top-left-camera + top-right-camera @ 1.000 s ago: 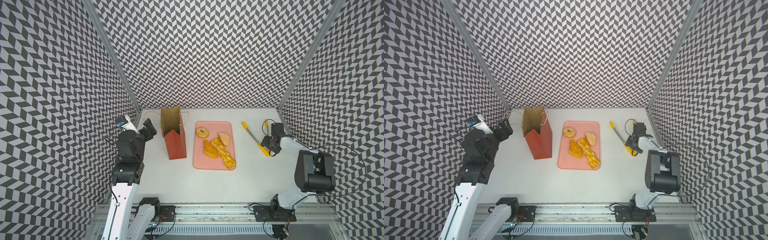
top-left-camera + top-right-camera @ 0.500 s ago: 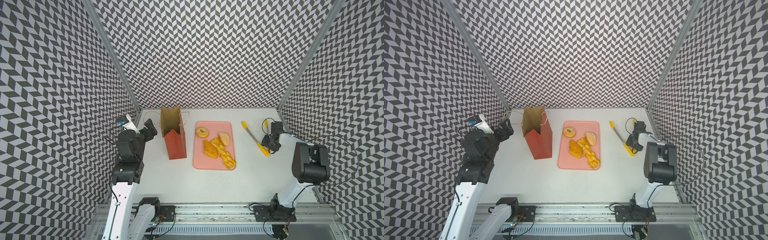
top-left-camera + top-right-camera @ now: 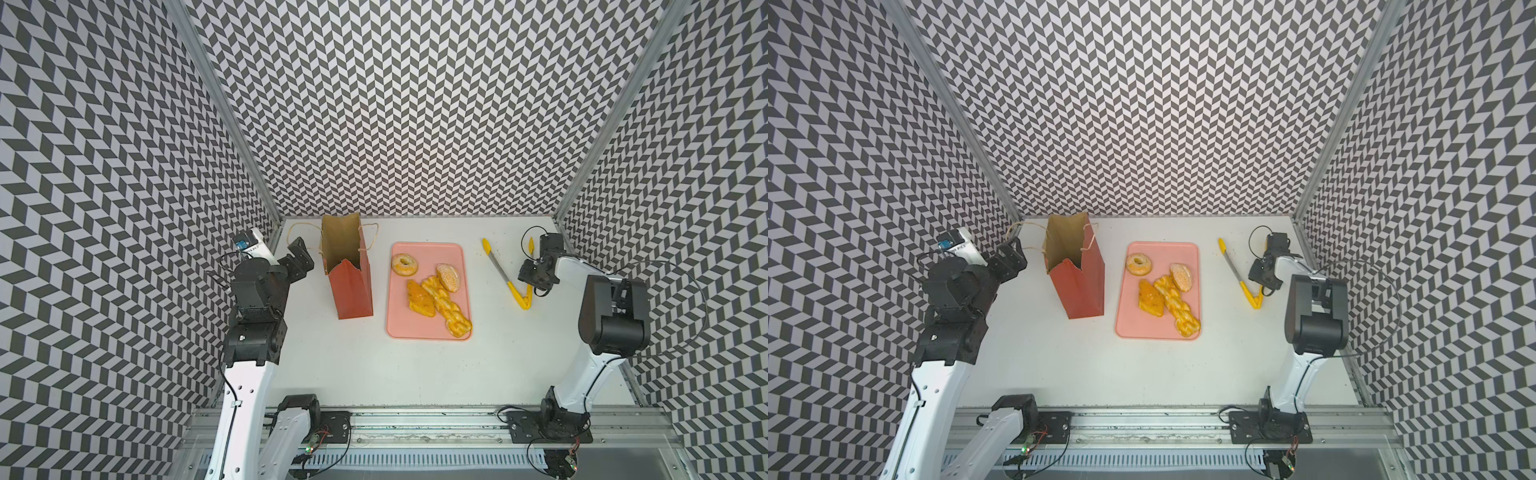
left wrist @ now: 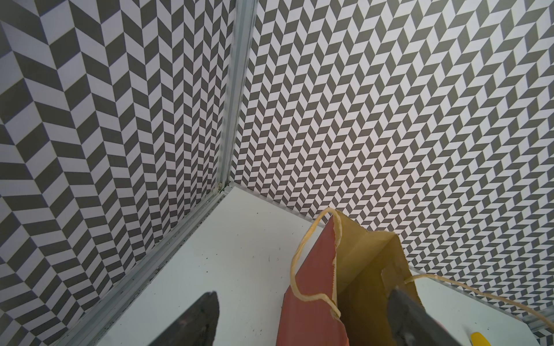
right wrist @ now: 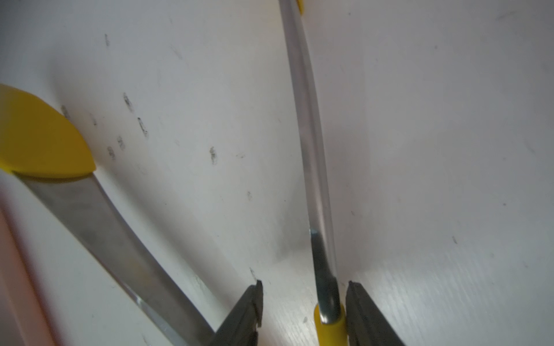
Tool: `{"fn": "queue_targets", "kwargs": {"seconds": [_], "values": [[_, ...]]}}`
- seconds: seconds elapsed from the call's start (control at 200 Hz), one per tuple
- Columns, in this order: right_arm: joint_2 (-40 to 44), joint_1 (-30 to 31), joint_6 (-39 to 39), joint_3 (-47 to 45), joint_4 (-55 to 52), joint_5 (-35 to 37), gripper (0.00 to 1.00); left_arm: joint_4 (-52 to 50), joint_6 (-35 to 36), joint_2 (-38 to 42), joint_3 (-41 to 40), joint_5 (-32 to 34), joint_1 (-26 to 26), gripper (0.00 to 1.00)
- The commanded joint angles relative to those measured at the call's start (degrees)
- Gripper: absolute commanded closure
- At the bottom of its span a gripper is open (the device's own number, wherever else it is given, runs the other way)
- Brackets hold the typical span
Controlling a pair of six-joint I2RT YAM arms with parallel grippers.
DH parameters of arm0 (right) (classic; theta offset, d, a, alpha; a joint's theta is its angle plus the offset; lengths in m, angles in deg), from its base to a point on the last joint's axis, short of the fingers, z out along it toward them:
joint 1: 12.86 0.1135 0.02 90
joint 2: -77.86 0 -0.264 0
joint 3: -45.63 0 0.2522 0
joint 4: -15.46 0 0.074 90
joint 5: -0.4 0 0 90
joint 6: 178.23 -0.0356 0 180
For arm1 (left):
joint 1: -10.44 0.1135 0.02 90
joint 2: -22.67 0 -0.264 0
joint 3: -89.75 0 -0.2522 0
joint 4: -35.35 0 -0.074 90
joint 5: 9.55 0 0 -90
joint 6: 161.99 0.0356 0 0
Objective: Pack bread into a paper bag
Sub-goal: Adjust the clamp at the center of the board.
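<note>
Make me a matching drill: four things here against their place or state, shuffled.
Things:
1 donut
2 bag
3 tongs
4 left hand

Places or states:
A upright, mouth open
B lying by the right hand
C on the tray
D wide open, near the bag

Pairs: 1-C, 2-A, 3-B, 4-D

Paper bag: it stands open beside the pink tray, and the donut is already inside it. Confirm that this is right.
Not right. The donut is not inside the paper bag; it lies on the pink tray, as both top views show. The rest holds: the bag stands open beside the tray.
</note>
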Motion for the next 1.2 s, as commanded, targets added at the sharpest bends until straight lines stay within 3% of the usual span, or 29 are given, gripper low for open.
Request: {"fn": "queue_targets", "kwargs": {"seconds": [0.0,0.26,0.471,0.551,0.756,1.196], "values": [[-0.79,2.23,1.86,1.13,1.36,-3.67,0.52,0.98,0.05,-0.14,-0.06,-1.91,0.9,0.08],[1.78,4.68,1.69,-0.53,0.4,-4.06,0.45,1.63,-0.24,-0.39,-0.49,-3.93,1.98,0.08],[7.97,6.82,0.18,-5.28,-0.34,-2.19,0.24,1.84,-0.26,-0.58,-0.67,-5.13,2.51,0.06],[10.33,7.86,-0.41,-6.16,-0.6,-2.02,0.11,2.08,-0.26,-0.59,-0.76,-5.58,2.69,0.06],[11.95,11.23,-1.62,-5.4,-2.26,-0.06,0.11,1.99,-0.19,-0.33,-0.82,-5.67,2.73,0.05],[9.03,11.99,-1.83,-4.24,-5.2,5.76,0.11,1.82,0.09,0.0,-0.8,-5.67,2.69,0.04]]}}
